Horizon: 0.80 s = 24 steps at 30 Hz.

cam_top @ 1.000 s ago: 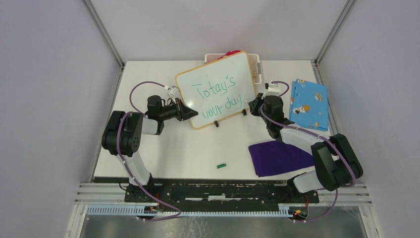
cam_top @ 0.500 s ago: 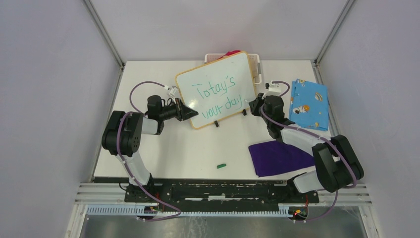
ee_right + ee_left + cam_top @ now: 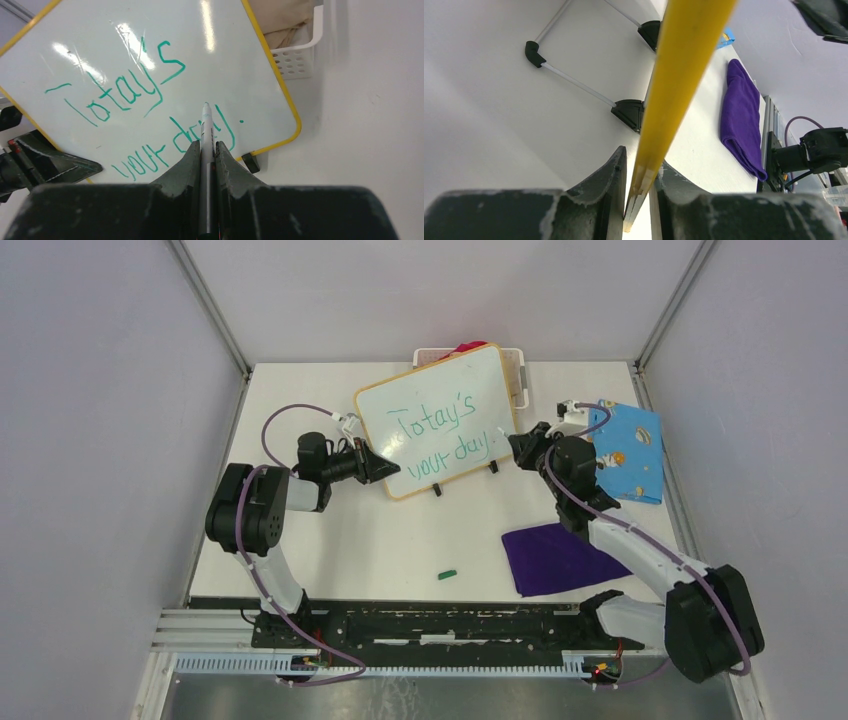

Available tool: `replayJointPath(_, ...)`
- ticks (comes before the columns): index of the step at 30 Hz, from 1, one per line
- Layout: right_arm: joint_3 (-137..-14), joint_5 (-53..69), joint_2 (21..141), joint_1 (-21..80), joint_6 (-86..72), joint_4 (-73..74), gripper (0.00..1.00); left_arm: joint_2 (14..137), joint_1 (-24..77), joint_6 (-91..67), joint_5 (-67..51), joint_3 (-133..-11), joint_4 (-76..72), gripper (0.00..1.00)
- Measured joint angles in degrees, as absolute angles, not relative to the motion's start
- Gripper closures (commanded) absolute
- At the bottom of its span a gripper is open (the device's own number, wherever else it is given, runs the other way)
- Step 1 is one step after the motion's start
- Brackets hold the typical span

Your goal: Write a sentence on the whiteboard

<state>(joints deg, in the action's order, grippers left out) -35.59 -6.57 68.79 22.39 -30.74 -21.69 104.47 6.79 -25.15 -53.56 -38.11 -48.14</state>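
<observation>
Since the earlier frame the right arm's elbow has swung toward the lower right. The right gripper (image 3: 517, 443) clamps a slim white marker (image 3: 205, 122). The glossy, round-cornered whiteboard (image 3: 437, 420) stands tilted at upper centre. The left gripper (image 3: 383, 467) pinches its yellow frame. The green sentence (image 3: 135, 107) ends in a dot.

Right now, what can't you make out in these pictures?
Basket contents: top external, mostly behind the whiteboard.
Small green thing on the table: top external, too small to identify.
Marker tip: right wrist, contact with the whiteboard unclear; it covers part of the sentence.
Whiteboard face: left wrist, only its yellow edge shows.
</observation>
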Motion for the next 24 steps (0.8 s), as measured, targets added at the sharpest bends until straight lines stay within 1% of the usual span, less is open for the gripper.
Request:
replayJointPath(9, -31.94, -5.91, 52.29, 24.95, -30.0, -14.57, 1.0, 104.47, 6.9, -24.75, -52.95, -38.11, -47.66, 0.66)
replayJointPath(14, -29.95, -5.39, 43.18, 25.91, -27.03, -8.84, 1.0, 104.47, 6.9, -24.53, -52.69, -38.09, -46.63, 0.63)
replayJointPath(19, -26.33, -5.89, 34.63, 26.04, -23.97, -4.1, 1.0, 104.47, 6.83, -24.58, -52.84, -37.89, -46.68, 0.57)
replayJointPath(21, -25.21, -6.37, 32.42, 26.04, -22.92, -2.09, 1.0, 104.49, 6.81, -24.58, -52.8, -37.74, -46.63, 0.54)
replayJointPath(23, -24.21, -6.68, 30.72, 26.04, -22.0, -0.25, 1.0, 104.53, 6.74, -24.58, -52.73, -37.5, -46.48, 0.46)
replayJointPath(24, -23.88, -6.74, 30.28, 26.04, -21.63, 0.45, 1.0, 104.53, 6.7, -24.58, -52.71, -37.36, -46.33, 0.4)
